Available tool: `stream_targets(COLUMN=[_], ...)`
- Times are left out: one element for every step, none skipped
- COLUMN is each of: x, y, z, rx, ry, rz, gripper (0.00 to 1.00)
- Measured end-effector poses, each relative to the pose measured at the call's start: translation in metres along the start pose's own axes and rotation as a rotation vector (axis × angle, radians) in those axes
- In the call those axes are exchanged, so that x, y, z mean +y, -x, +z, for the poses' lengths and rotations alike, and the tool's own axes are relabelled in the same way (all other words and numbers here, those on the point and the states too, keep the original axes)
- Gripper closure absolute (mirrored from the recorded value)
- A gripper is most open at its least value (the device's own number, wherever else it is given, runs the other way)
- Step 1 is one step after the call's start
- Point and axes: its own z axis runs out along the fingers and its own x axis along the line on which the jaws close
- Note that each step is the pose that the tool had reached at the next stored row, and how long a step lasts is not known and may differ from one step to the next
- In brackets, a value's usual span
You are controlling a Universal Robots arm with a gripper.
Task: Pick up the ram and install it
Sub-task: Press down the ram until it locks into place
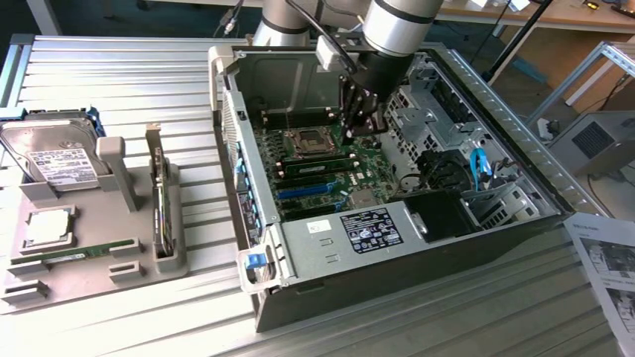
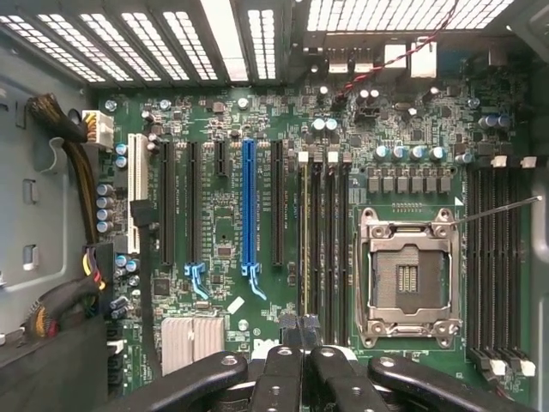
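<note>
The ram (image 1: 320,165) is a thin green stick with black chips, standing on edge in a motherboard slot inside the open computer case (image 1: 328,238). From the wrist view I look straight down on its top edge (image 2: 304,240), in the slot beside the other dark memory slots. My gripper (image 1: 359,132) hangs just above the ram's end nearest the exterior view's right. Its black fingers are shut together (image 2: 300,333) with nothing between them. Whether the tips touch the ram I cannot tell.
The empty processor socket (image 2: 406,275) lies beside the memory slots, and a blue card slot (image 2: 249,206) lies on the other side. On the exterior view's left, a grey tray (image 1: 89,275) carries a hard drive (image 1: 59,160), a square silver chip (image 1: 47,227) and another green stick (image 1: 74,255).
</note>
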Motion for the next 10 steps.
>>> stream_targets(x=[0.0, -0.0001, -0.0002, -0.0002, -0.0002, -0.0003, -0.0003, -0.0004, -0.0004, -0.0005], y=[0.0, 0.0001, 0.0001, 0.0001, 0.0001, 0.0002, 0.0002, 0.0002, 0.0003, 0.0003], z=[0.001, 0.002, 0.0035, 0.0043, 0.0051, 0.0065, 0.0073, 0.0084, 0.0096, 0.0108], rx=[0.0, 0.0, 0.0, 0.0, 0.0, -0.0001, -0.0001, 0.0, 0.0, 0.0], ry=[0.0, 0.0, 0.0, 0.0, 0.0, 0.0, 0.0, 0.0, 0.0, 0.0], rz=[0.0, 0.0, 0.0, 0.0, 0.0, 0.0, 0.0, 0.0, 0.0, 0.0], gripper=[0.89, 0.89, 0.89, 0.89, 0.89, 0.89, 0.89, 0.89, 0.89, 0.89])
